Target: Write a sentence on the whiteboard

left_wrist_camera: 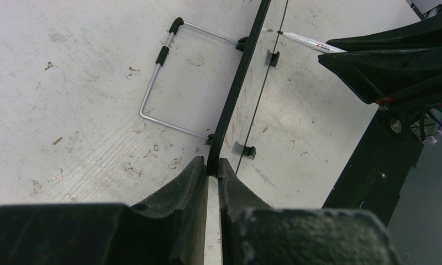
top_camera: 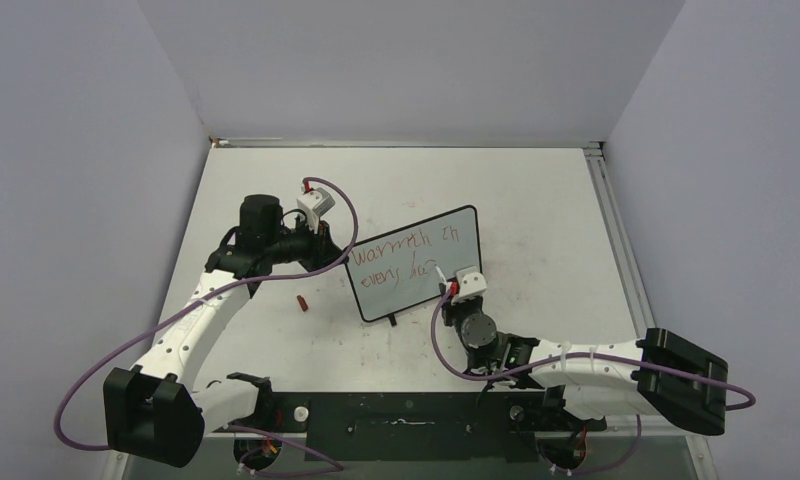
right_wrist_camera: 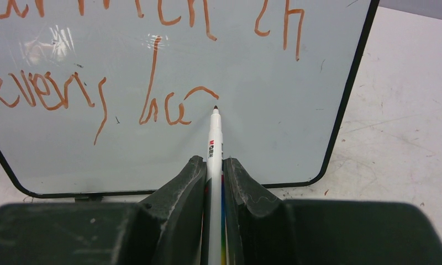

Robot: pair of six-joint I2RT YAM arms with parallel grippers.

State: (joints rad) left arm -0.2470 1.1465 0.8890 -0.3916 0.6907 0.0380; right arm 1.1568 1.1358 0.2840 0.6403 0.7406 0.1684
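The whiteboard (top_camera: pixel 406 298) stands tilted at the table's middle on its wire stand (left_wrist_camera: pixel 158 72). The sentence (top_camera: pixel 401 246) is red handwriting in two lines. In the right wrist view the sentence (right_wrist_camera: pixel 151 83) ends in a curved stroke. My left gripper (top_camera: pixel 338 250) is shut on the board's left frame edge (left_wrist_camera: pixel 238 83), seen edge-on between its jaws (left_wrist_camera: pixel 212 164). My right gripper (top_camera: pixel 454 290) is shut on a white marker (right_wrist_camera: pixel 215 138). The marker's tip is at the whiteboard (right_wrist_camera: pixel 274 127), just right of the last red stroke. Whether it touches is unclear.
A small red marker cap (top_camera: pixel 300 300) lies on the table left of the board's lower corner. A metal rail (top_camera: pixel 616 240) runs along the table's right edge, and grey walls close in three sides. The black base bar (top_camera: pixel 406 415) spans the near edge.
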